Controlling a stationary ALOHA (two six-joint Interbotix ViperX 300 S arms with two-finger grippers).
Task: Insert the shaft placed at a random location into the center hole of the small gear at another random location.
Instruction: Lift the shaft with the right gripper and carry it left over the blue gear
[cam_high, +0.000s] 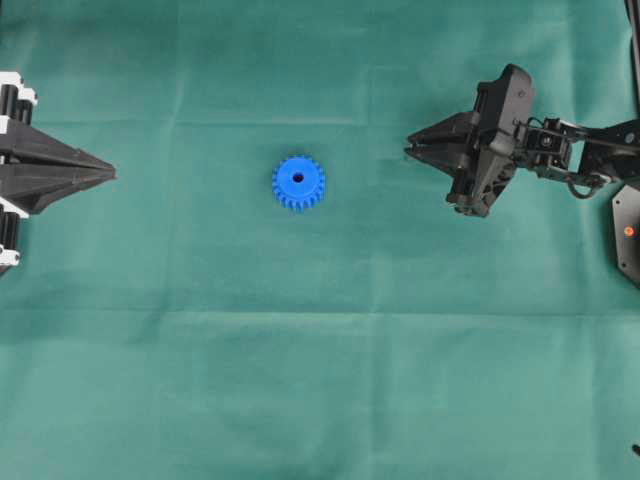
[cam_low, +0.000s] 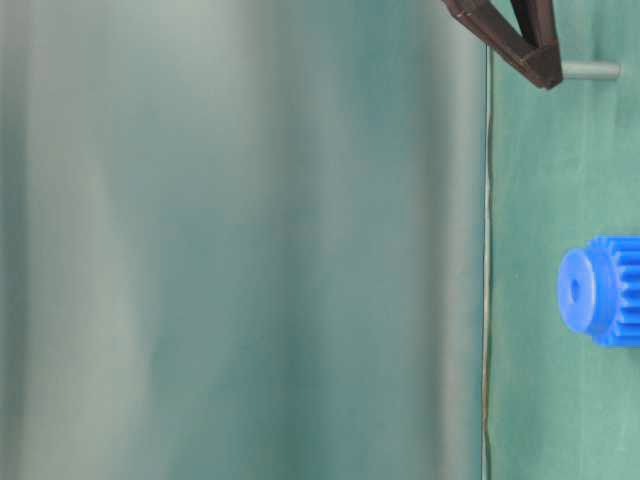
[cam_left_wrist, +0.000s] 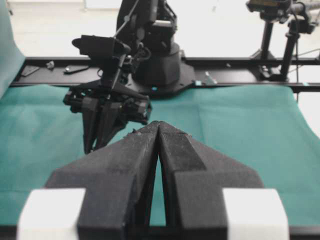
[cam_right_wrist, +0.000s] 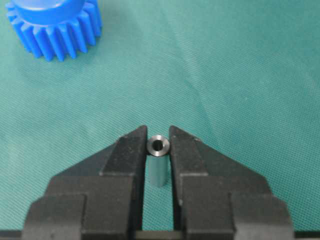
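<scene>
The small gear (cam_high: 298, 182) is bright blue and lies flat on the green cloth, its center hole (cam_high: 298, 178) facing up. It also shows in the table-level view (cam_low: 600, 292) and at the top left of the right wrist view (cam_right_wrist: 52, 25). My right gripper (cam_right_wrist: 158, 131) is shut on the shaft (cam_right_wrist: 158, 150), a short silver pin held upright between the fingertips. The shaft sticks out below the tips in the table-level view (cam_low: 590, 70). This gripper (cam_high: 410, 152) is to the right of the gear, apart from it. My left gripper (cam_high: 112, 175) is shut and empty at the far left.
The green cloth (cam_high: 320, 380) covers the whole table. The right arm's base (cam_left_wrist: 155, 60) and camera stands (cam_left_wrist: 280, 40) are beyond the table's far edge in the left wrist view.
</scene>
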